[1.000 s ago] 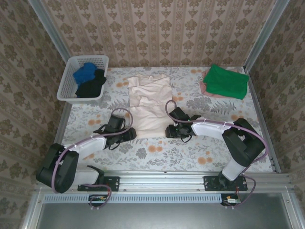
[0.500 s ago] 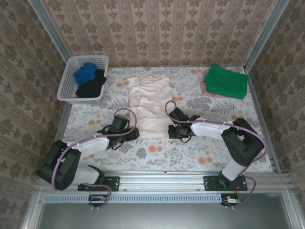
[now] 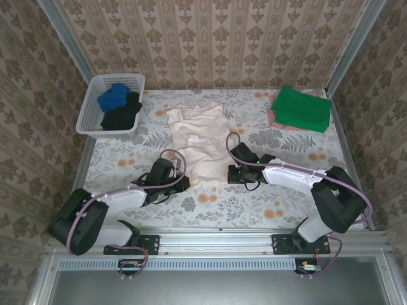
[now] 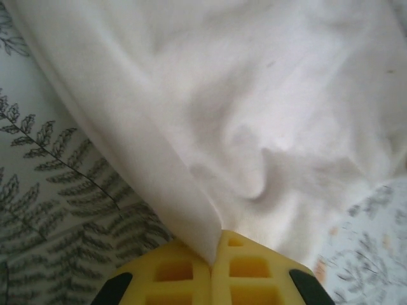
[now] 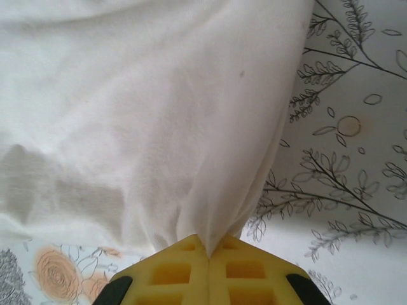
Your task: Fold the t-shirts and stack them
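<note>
A cream t-shirt (image 3: 200, 143) lies lengthwise in the middle of the table, its lower half rumpled. My left gripper (image 3: 185, 183) is shut on its near left corner; in the left wrist view the cream t-shirt (image 4: 254, 114) runs into the closed yellow pads (image 4: 254, 273). My right gripper (image 3: 230, 174) is shut on the near right corner; the cream t-shirt (image 5: 159, 127) bunches into the closed pads (image 5: 248, 273). A folded green t-shirt (image 3: 300, 108) lies on a pink one (image 3: 272, 117) at the back right. Blue (image 3: 113, 98) and black (image 3: 122, 114) t-shirts fill the basket.
The white lattice basket (image 3: 89, 117) stands at the back left corner. Metal rails (image 3: 348, 159) border the floral table on the right and left, and patterned walls close in behind.
Both grippers have closed on the cream shirt's near corners and risen slightly. The shirt's lower half has bunched and its top edge has shifted left.
</note>
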You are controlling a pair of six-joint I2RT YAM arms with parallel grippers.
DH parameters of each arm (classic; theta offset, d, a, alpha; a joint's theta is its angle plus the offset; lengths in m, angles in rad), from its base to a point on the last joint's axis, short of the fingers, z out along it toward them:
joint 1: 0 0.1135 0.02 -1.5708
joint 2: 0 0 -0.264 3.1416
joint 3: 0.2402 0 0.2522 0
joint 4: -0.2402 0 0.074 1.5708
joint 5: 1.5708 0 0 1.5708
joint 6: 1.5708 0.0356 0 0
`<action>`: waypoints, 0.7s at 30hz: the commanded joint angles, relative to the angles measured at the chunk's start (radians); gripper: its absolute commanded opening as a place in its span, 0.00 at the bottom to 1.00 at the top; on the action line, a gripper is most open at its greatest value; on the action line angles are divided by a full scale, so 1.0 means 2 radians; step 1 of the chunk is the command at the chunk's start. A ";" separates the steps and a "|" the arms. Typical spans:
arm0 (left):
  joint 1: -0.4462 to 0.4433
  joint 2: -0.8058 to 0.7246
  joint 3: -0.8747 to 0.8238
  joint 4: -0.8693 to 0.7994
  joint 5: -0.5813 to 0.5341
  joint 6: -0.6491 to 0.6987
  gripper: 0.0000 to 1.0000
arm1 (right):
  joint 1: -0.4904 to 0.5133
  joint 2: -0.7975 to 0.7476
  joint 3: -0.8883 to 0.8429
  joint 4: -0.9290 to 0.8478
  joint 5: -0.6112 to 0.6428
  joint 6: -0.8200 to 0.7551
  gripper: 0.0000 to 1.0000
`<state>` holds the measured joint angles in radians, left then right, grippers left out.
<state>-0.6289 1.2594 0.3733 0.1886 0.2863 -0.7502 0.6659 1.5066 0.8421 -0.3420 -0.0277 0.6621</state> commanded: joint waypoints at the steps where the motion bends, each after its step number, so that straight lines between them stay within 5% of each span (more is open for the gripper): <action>1: -0.003 -0.084 0.000 -0.070 0.016 -0.005 0.00 | 0.003 -0.047 -0.007 -0.037 0.017 -0.005 0.00; 9: -0.006 -0.270 0.030 -0.229 -0.015 -0.005 0.00 | 0.009 -0.161 0.023 -0.086 0.008 -0.010 0.00; 16: 0.006 -0.259 0.108 -0.292 -0.040 0.016 0.00 | 0.008 -0.146 0.115 -0.104 0.015 -0.043 0.00; 21: 0.066 -0.216 0.150 -0.292 -0.028 0.034 0.00 | -0.005 -0.065 0.193 -0.084 0.010 -0.070 0.00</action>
<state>-0.5476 0.7929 0.6216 -0.3614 0.2382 -0.7288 0.6731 1.3025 1.1606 -0.5236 -0.0143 0.5762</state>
